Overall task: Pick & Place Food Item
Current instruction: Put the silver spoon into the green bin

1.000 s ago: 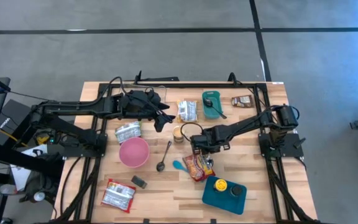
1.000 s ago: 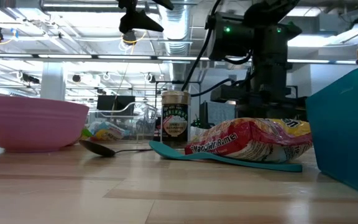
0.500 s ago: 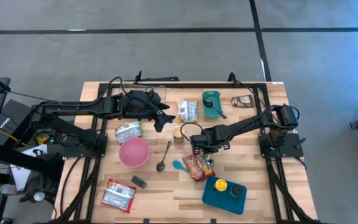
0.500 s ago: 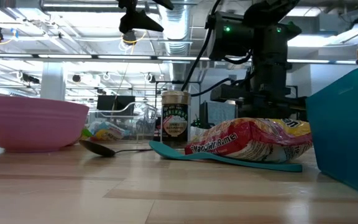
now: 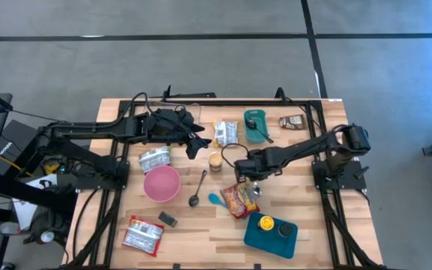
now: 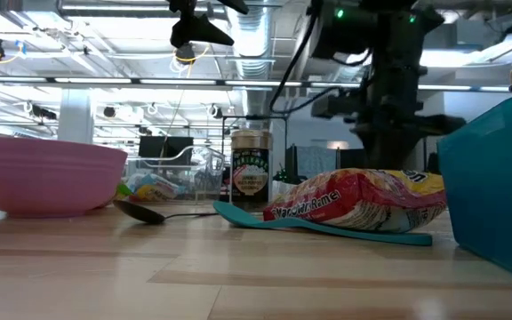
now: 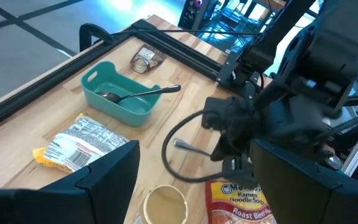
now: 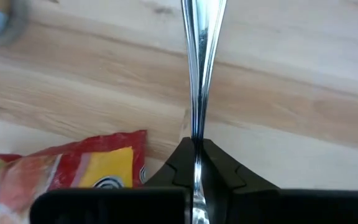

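On the wooden table (image 5: pixel 306 225), the left arm waits at the back left, its gripper (image 5: pixel 196 142) raised with the fingers spread wide and nothing between them. The right arm reaches in from the right edge toward the middle. The right gripper (image 5: pixel 252 175) is clamped shut on the thin handle of a metal utensil (image 8: pixel 199 74), which runs straight out from between the fingertips over bare wood; the type of utensil cannot be told for certain. The ramen packet (image 5: pixel 238 200) lies flat on the table just in front of the right gripper, beside the clamped handle, and neither gripper holds it. In the low view the packet rests partly on a teal spoon (image 5: pixel 216 199). A teal tray (image 5: pixel 255 238) sits near the front, just beside the packet. A pink bowl (image 5: pixel 161 183) stands left of centre, with a metal spoon (image 5: pixel 197 189) between it and the packet. A teal bin (image 5: pixel 247 118) at the back holds another spoon. A jar (image 5: pixel 215 161) stands behind the teal spoon.
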You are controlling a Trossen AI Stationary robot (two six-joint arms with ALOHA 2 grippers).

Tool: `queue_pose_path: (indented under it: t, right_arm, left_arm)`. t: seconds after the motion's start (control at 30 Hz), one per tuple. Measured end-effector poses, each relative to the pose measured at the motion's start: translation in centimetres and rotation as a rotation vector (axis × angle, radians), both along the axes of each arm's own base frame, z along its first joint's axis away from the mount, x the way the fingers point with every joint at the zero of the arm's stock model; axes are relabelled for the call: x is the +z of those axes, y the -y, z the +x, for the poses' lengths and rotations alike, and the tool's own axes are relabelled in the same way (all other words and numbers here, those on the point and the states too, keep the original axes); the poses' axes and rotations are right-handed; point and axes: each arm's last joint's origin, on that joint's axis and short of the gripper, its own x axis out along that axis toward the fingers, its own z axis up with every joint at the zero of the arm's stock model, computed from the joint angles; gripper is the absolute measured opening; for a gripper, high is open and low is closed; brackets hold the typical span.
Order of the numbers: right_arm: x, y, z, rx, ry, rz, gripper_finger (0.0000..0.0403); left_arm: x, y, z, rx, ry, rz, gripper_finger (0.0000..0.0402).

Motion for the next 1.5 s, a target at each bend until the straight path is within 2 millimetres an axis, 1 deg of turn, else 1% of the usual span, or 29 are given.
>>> queue_pose_path:
  t: [0.33, 0.47, 0.6, 0.73, 0.87, 1.07, 1.23, 1.5]
  right_arm:
    - [4.2, 0.4, -1.8, 0.007, 0.118, -0.055, 0.0003]
    - [5.8, 0.6, -2.7, 0.039, 0.157, -0.095, 0.0003]
    - [7.4, 1.2, -3.6, 0.044, 0.203, -0.141, 0.0003]
    - [8.8, 2.2, -4.7, 0.036, 0.231, -0.190, 0.0003]
    - [10.0, 3.6, -5.7, 0.043, 0.248, -0.221, 0.0003]
    - [11.1, 6.6, -6.8, 0.064, 0.242, -0.277, 0.0003]
    - [11.3, 9.4, -7.5, 0.094, 0.213, -0.284, 0.0003]
    - [10.8, 13.7, -8.7, 0.149, 0.172, -0.245, 0.0004]
  left_arm:
    - [0.0, 0.0, 0.0, 0.000, 0.000, 0.000, 0.0300]
    - [0.0, 0.0, 0.0, -0.001, 0.000, 0.000, 0.0300]
    - [0.0, 0.0, 0.0, -0.001, 0.000, -0.001, 0.0300]
    - [0.0, 0.0, 0.0, -0.003, 0.000, -0.002, 0.0300]
    - [0.0, 0.0, 0.0, -0.003, 0.001, -0.002, 0.0300]
    - [0.0, 0.0, 0.0, -0.003, 0.002, -0.001, 0.0300]
    - [0.0, 0.0, 0.0, -0.003, 0.002, -0.001, 0.0300]
    - [0.1, 0.0, 0.0, 0.000, 0.007, 0.001, 0.0300]
